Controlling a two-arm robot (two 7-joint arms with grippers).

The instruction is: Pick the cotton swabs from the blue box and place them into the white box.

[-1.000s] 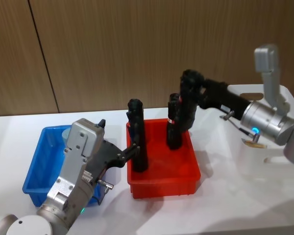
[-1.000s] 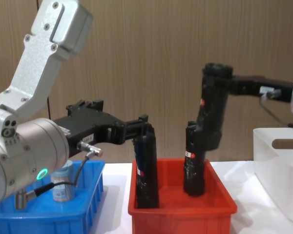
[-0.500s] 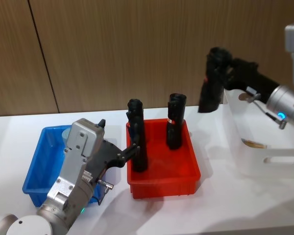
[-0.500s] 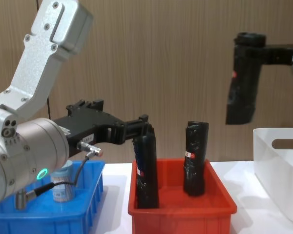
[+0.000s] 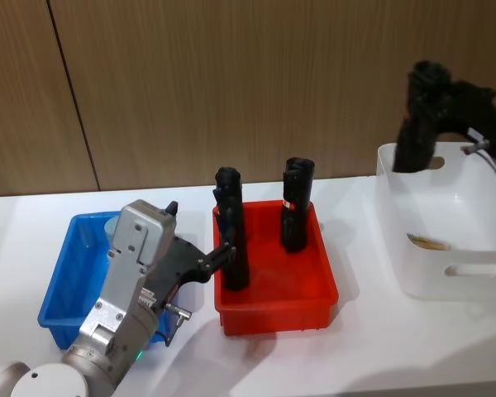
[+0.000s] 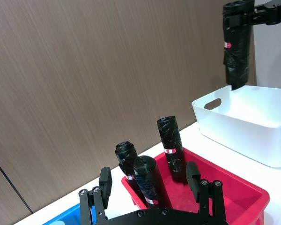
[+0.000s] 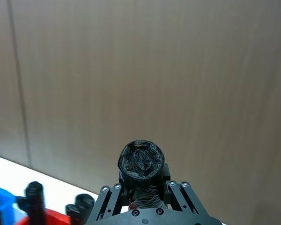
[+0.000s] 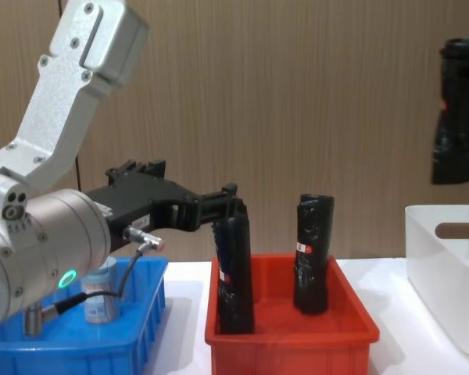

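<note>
One cotton swabs tub (image 8: 100, 301) stands in the blue box (image 5: 66, 285) at counter left, behind the left hand (image 5: 219, 256), whose fingers spread around a black roll (image 5: 231, 240) in the red bin (image 5: 314, 302). White box (image 5: 446, 240) at right holds swab sticks on its floor. Right hand (image 7: 143, 199), above its rim, clamps another black roll (image 5: 417, 120).

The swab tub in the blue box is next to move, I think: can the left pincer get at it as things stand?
Probably not directly: the left pincer reaches over the red bin, beside a black roll, past the swab tub.
</note>
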